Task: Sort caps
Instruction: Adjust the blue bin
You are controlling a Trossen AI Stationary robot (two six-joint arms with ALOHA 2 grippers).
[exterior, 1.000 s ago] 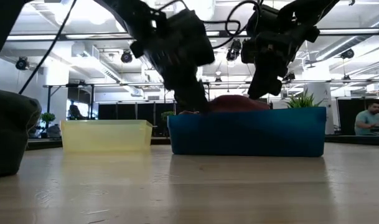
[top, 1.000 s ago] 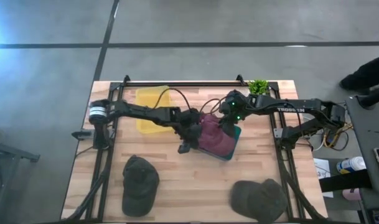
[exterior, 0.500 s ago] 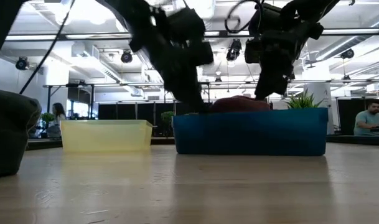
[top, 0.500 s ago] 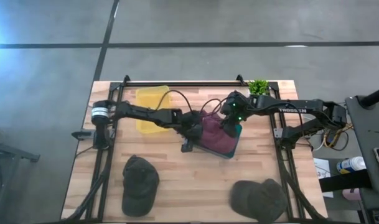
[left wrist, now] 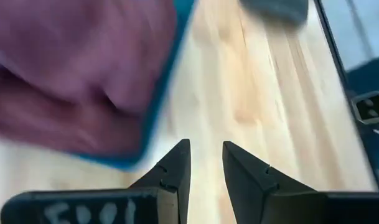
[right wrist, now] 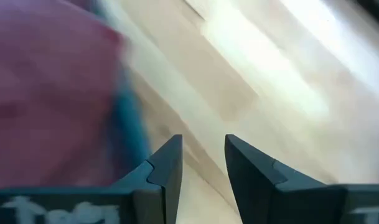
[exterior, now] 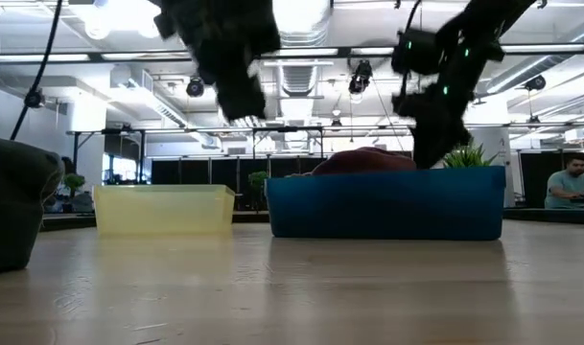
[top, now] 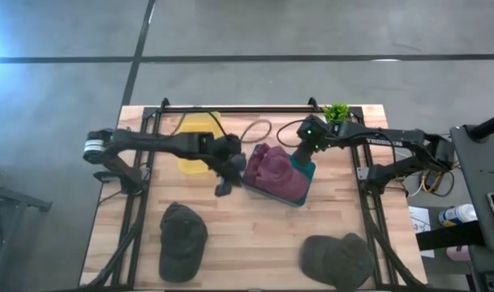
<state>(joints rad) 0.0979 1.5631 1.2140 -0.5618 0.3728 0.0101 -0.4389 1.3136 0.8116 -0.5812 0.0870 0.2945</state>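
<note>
The left arm reaches across the table (top: 230, 235), and its pincer (top: 223, 188) hangs above the wood just beside the teal bin (top: 305, 172), empty, with a narrow gap. The right arm stretches in from the other side; its pincer (top: 302, 146) is down beside the bin's far edge, empty too, narrow gap. Maroon caps (top: 272, 173) fill the bin. Two olive caps lie on the table: one (top: 182, 240) near the left side, one (top: 337, 261) near the right. One yellow bin (top: 190, 138) stands behind the left arm.

Left tool (top: 223, 180) aloft, right tool (top: 303, 153) down beside the bin, fingers slightly parted, nothing between them.
</note>
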